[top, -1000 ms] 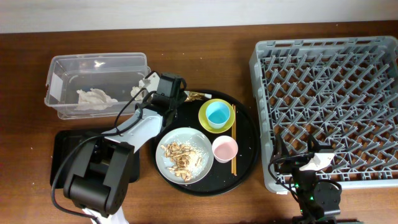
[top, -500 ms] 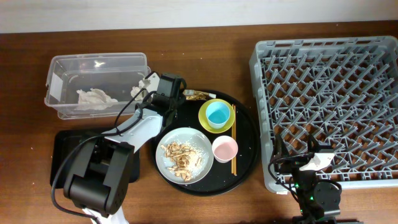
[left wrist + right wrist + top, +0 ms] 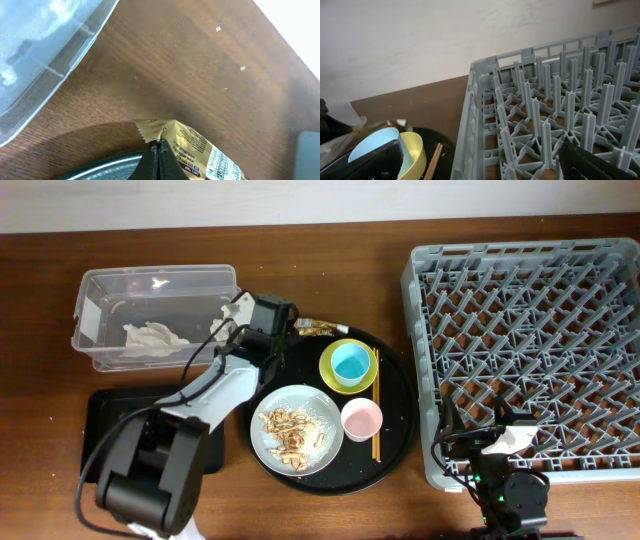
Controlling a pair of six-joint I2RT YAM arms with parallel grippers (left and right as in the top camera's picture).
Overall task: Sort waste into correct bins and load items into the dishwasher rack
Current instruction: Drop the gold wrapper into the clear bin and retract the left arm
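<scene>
My left gripper (image 3: 159,145) is shut on the near corner of the gold wrapper (image 3: 192,145), which hangs over the wood just past the round tray's back rim. From above, the wrapper (image 3: 319,329) is right of the clear tub (image 3: 88,290), which holds a white tissue (image 3: 152,337). A black tray (image 3: 100,420) lies in front of the tub. On the round tray, a blue cup (image 3: 351,362) stands in the yellow bowl (image 3: 333,380). Beside it are a pink cup (image 3: 361,418), chopsticks (image 3: 376,405) and a grey plate (image 3: 322,409) with food scraps (image 3: 288,433). My right gripper (image 3: 487,172) is open at the rack's (image 3: 530,350) front left corner.
The round black tray (image 3: 396,430) sits between the bins and the rack, its rim (image 3: 100,167) right under my left fingers. The tub's wall (image 3: 45,50) is close on the left. The right wrist view shows the rack's wall (image 3: 470,115) and the chopsticks (image 3: 434,162).
My left jaws have shut on the wrapper's corner, and the wrapper has shifted slightly toward the back of the table. The right arm has not moved.
</scene>
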